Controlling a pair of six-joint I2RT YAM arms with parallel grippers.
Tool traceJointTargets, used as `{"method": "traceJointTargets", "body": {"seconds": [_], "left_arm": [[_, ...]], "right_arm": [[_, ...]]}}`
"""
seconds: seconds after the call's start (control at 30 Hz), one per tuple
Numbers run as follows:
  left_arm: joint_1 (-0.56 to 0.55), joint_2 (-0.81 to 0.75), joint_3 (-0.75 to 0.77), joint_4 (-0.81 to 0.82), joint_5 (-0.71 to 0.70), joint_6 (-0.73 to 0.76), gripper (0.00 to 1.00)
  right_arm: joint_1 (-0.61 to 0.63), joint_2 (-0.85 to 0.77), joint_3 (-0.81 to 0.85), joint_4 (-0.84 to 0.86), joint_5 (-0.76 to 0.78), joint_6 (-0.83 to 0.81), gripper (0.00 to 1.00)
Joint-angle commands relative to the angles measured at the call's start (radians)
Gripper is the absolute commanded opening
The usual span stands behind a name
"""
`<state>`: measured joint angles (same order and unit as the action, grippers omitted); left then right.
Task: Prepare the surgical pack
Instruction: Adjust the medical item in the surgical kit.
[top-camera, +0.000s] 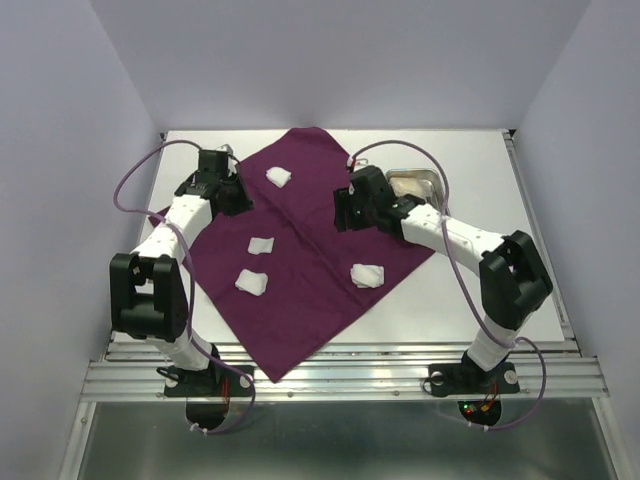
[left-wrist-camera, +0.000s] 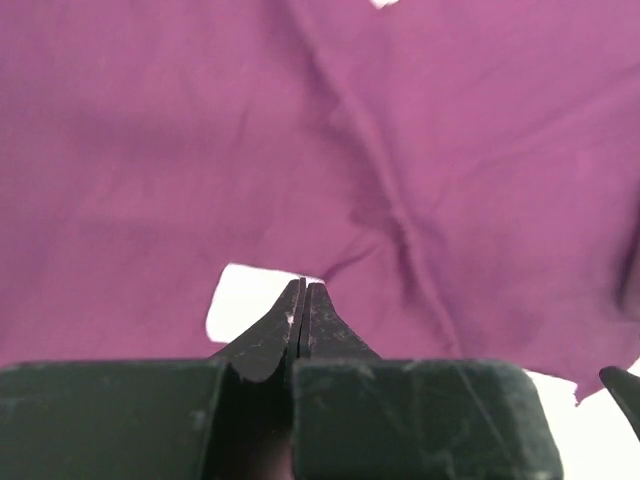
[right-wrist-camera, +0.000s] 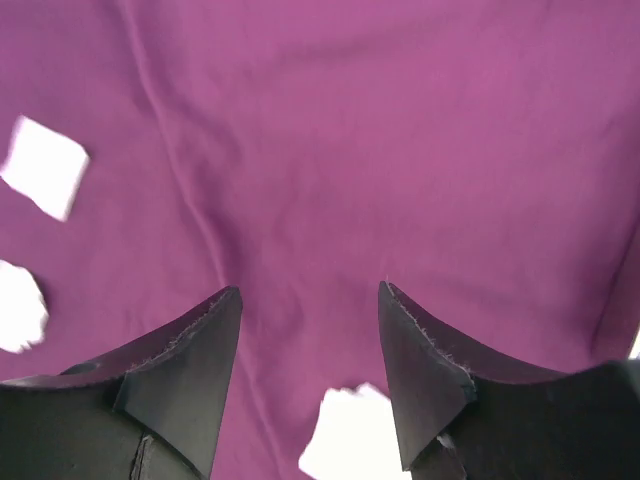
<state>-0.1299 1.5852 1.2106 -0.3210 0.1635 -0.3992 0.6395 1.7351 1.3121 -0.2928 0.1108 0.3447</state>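
Note:
The deep-purple cloth wrap (top-camera: 310, 240) lies spread as a diamond on the table. Several white gauze wads rest on it, among them one at the back (top-camera: 278, 177), one at centre left (top-camera: 261, 245) and one at the right (top-camera: 367, 274). The steel tray (top-camera: 415, 183) stands behind my right arm. No scissor-like instruments are in view. My left gripper (top-camera: 238, 198) (left-wrist-camera: 303, 288) is shut over the cloth's left part, with a white gauze square (left-wrist-camera: 240, 300) just beyond its tips. My right gripper (top-camera: 344, 212) (right-wrist-camera: 310, 288) is open above the cloth (right-wrist-camera: 400, 150), with a gauze wad (right-wrist-camera: 350, 435) lying below its jaws.
Bare white table (top-camera: 480, 160) surrounds the cloth. Lilac walls close in the back and both sides. Purple cables loop over both arms. Two more gauze wads (right-wrist-camera: 45, 165) (right-wrist-camera: 18, 305) show at the left of the right wrist view.

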Motion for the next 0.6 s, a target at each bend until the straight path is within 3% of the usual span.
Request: {"method": "traceJointTargets", "body": {"seconds": [0.0, 0.23, 0.27, 0.3, 0.33, 0.37, 0.43, 0.57], "left_arm": [[-0.005, -0.067, -0.068, -0.018, -0.079, -0.024, 0.05], [0.025, -0.188, -0.192, -0.047, -0.234, -0.112, 0.09], [0.035, -0.197, -0.197, -0.055, -0.242, -0.112, 0.16], [0.044, -0.197, -0.198, -0.055, -0.239, -0.107, 0.16], [0.061, -0.194, -0.203, -0.059, -0.231, -0.104, 0.28], [0.067, -0.189, -0.216, -0.059, -0.210, -0.104, 0.29], [0.076, -0.176, -0.239, -0.023, -0.179, -0.109, 0.42], [0.088, -0.117, -0.292, 0.080, -0.027, -0.124, 0.49]], "right_arm": [[0.046, -0.062, -0.033, 0.001, 0.066, 0.043, 0.63], [0.192, 0.021, 0.008, 0.021, 0.090, 0.063, 0.62], [0.224, 0.065, 0.050, 0.014, 0.093, 0.050, 0.62], [0.235, 0.085, 0.067, 0.015, 0.089, 0.047, 0.63], [0.235, 0.105, 0.082, 0.015, 0.072, 0.047, 0.63], [0.244, 0.134, 0.108, 0.021, 0.061, 0.048, 0.63], [0.244, 0.155, 0.130, 0.026, 0.047, 0.051, 0.63], [0.244, 0.164, 0.147, 0.024, 0.075, 0.051, 0.63]]}}
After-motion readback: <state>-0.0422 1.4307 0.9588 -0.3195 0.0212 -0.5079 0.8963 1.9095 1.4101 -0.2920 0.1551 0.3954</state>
